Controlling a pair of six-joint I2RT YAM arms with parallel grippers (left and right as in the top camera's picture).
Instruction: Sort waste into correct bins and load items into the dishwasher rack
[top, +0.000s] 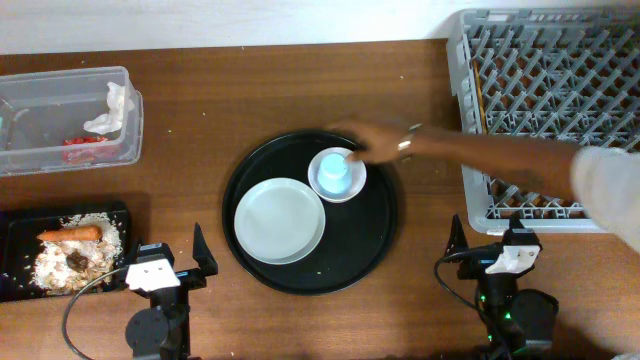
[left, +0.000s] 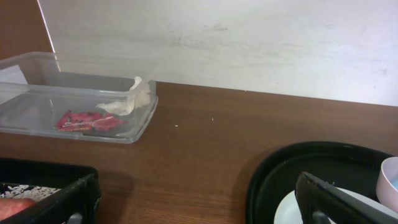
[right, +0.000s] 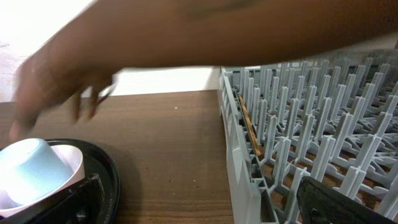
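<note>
A round white plate (top: 280, 220) and a small white bowl (top: 353, 189) lie on the round black tray (top: 372, 243). A light-blue cup (top: 334, 171) sits upside down in the bowl, also in the right wrist view (right: 31, 171). The clear tub (top: 30, 115) holds white tissue (top: 112, 108) and a red wrapper (top: 85, 146). The shallow black tray (top: 18, 228) holds rice (top: 95, 250), a carrot (top: 70, 234) and a dark scrap (top: 78, 261). A chopstick (right: 249, 127) lies in the grey rack (top: 560, 190). My left gripper (top: 165, 258) and right gripper (top: 488, 242) are open and empty at the front edge.
A person's hand (top: 372, 140) and arm reach in from the right, over the rack's front corner, to the cup. In the left wrist view the tub (left: 37, 74), wrapper (left: 87, 120) and tissue (left: 134, 99) show ahead on the left.
</note>
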